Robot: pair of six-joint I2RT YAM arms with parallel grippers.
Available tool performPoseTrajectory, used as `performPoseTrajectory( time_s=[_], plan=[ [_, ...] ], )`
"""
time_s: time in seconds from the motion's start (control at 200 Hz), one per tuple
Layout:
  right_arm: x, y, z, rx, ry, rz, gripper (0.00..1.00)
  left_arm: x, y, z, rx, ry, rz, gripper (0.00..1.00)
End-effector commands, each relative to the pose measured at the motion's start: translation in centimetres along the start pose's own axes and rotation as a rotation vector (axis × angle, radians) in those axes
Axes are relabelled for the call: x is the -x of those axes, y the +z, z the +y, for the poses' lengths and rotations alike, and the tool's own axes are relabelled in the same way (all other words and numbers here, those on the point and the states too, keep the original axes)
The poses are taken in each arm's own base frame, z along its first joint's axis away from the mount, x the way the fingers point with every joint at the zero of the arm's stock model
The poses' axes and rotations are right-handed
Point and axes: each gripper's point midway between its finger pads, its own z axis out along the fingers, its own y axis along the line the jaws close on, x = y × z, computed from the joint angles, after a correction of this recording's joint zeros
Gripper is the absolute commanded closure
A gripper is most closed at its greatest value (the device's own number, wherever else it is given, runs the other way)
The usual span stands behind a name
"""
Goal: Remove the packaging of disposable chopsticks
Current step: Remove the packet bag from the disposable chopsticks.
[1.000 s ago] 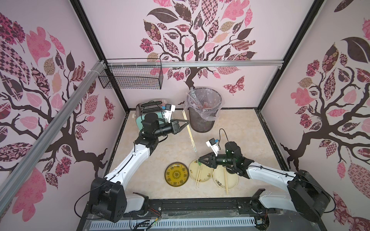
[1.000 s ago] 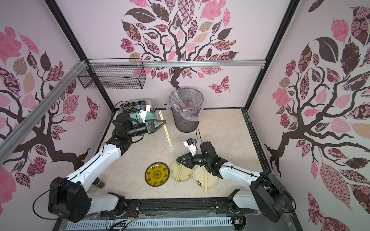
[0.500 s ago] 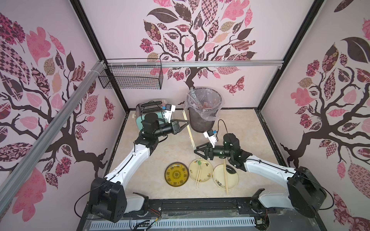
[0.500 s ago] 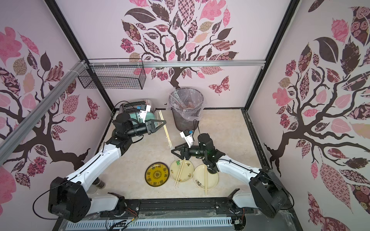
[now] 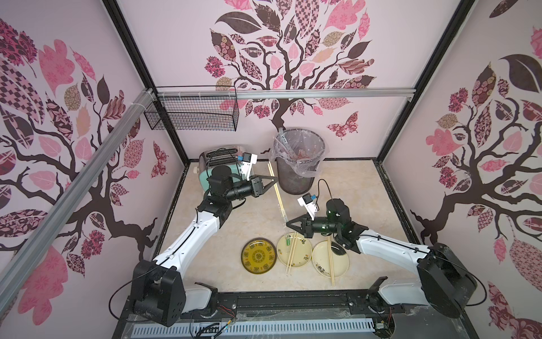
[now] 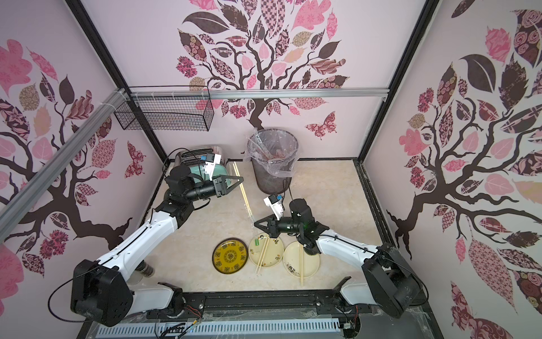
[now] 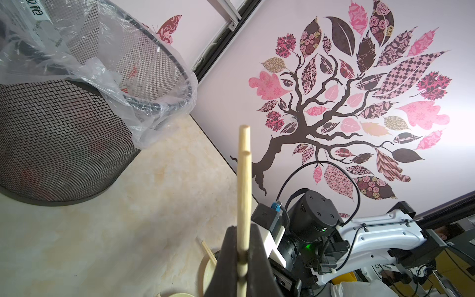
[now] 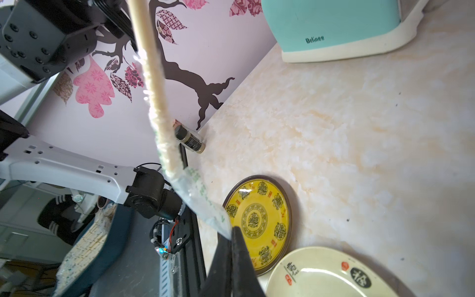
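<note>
Left of the bin (image 5: 293, 183) stands the toaster (image 5: 220, 152). Before the bin, in a row: left plate (image 5: 259, 256), middle plate (image 5: 305, 249), right plate (image 5: 341, 261). The middle pair (image 5: 291, 253) and right pair (image 5: 331, 264) of chopsticks lie on theirs. The third pair (image 5: 277, 194) slants past the bin's left, into the packaging (image 8: 203, 203).

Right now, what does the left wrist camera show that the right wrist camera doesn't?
Only the left wrist: the lined mesh bin and the bare stick ends poking out of the shut left gripper. Only the right wrist: the right gripper pinching the clear green-printed sleeve, the yellow plate, the teal toaster. Both: the pair of chopsticks and the marble counter.
</note>
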Motion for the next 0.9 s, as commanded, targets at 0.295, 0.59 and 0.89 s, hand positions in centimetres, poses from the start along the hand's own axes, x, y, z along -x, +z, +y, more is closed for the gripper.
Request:
performPoseTrajectory(
  time_s=[0.295,0.59,0.89],
  plan=[
    [-0.5,-1.4,0.1,-0.045,-0.007,-0.033,1.0,0.1,-0.1,-0.1,-0.011,0.012,-0.004,1.0],
    [2.5,-5.6,-3.6,-0.431,-0.084,-0.164,1.0,0.1,-0.1,-0.1,-0.009,0.009,-0.004,1.0],
    [10.1,-13.5,-3.3,-0.801,-0.236,-0.454,1.0,0.1,0.0,0.1,-0.009,-0.001,0.002,1.0]
  ],
)
